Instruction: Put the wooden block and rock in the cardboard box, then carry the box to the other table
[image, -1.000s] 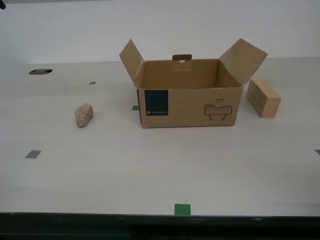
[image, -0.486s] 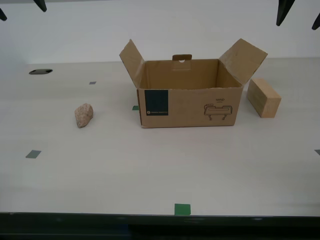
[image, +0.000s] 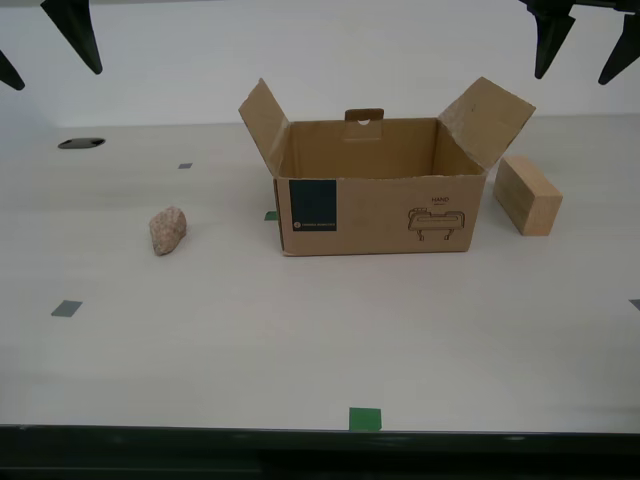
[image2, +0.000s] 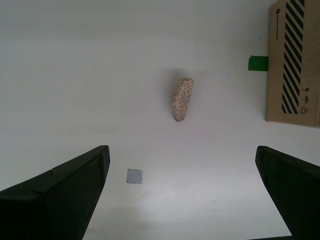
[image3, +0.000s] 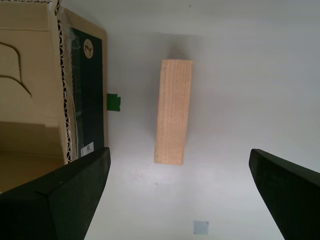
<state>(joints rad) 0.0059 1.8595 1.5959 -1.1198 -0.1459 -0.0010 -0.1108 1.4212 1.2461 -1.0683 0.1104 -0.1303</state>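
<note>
The open cardboard box (image: 378, 205) stands mid-table with its flaps up; its inside looks empty. In the exterior view the rock (image: 167, 230) lies to the box's left and the wooden block (image: 527, 195) rests by its right end. My first gripper (image: 575, 62) hangs open high above the wooden block (image3: 173, 118), which shows between its spread fingers (image3: 60, 200) beside the box (image3: 45, 80). Open too, my second gripper (image: 55, 70) hovers high over the rock (image2: 182, 99), near the box's end (image2: 293, 60). Neither touches anything. The other table is out of view.
The pale tabletop (image: 320, 340) carries small green and grey tape squares (image: 364, 418). A dark oval hole (image: 81, 143) lies at the back on the exterior view's left. The table's front edge runs along the bottom of that view.
Both grippers have come down into the top of the exterior view, one at each upper corner. Box, rock and block have not moved.
</note>
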